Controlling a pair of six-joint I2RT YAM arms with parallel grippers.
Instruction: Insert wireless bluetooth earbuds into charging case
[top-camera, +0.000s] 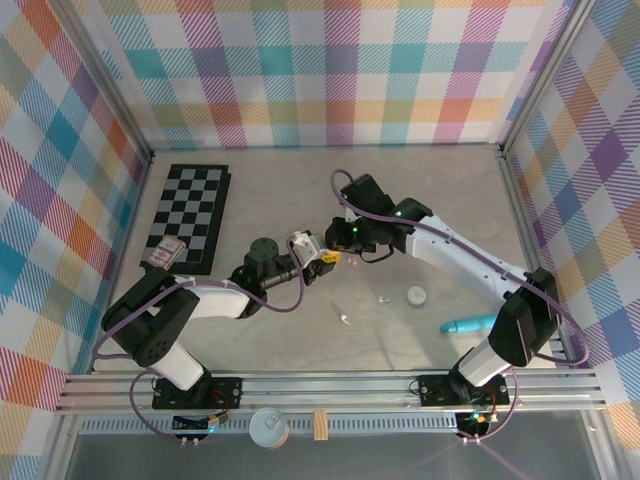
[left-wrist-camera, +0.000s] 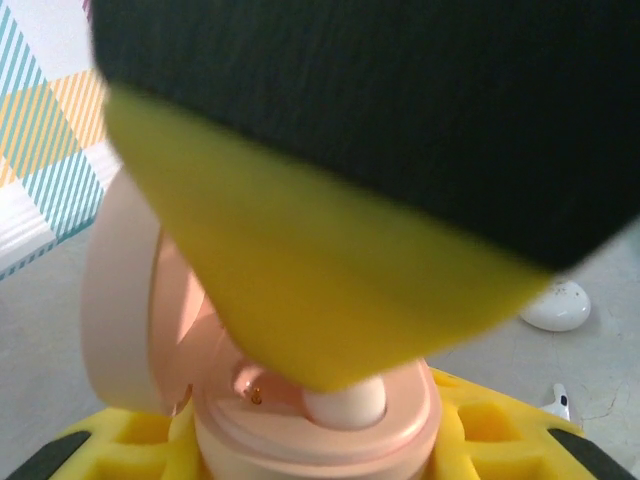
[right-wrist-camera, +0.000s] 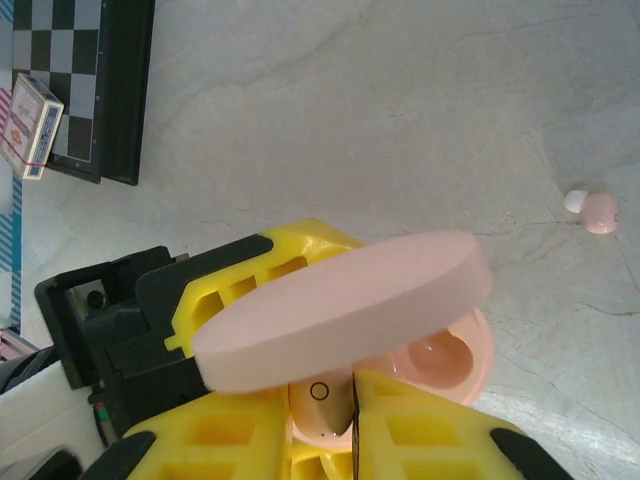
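Your right gripper (right-wrist-camera: 325, 402) is clenched on a pink earbud (right-wrist-camera: 320, 405), pinched between its two yellow fingers (right-wrist-camera: 430, 430). In the left wrist view the bud's rounded end sits at the mouth of a well in the base of the pink charging case (left-wrist-camera: 320, 430).

Your left gripper (top-camera: 318, 258) is grasping that case by its base, one yellow finger (left-wrist-camera: 110, 445) on each side. The lid (right-wrist-camera: 340, 310) is swung open and stands up beside the base. Both grippers meet over the middle of the desk (top-camera: 280, 180), with the right gripper (top-camera: 345, 238) just on the far side of the left one.

A second pink earbud (right-wrist-camera: 595, 212) lies loose on the desk near the grippers, apart from the case. Towards the near edge you have two white earbuds (top-camera: 382, 298) (top-camera: 345, 320), with a white case (top-camera: 416, 296) just to the right of the first. A turquoise tube (top-camera: 465, 325) lies further towards the near right corner, beside the right arm. On the left side of the desk sits a chessboard (top-camera: 190, 215), with a card box (top-camera: 165, 252) resting on its near left corner.
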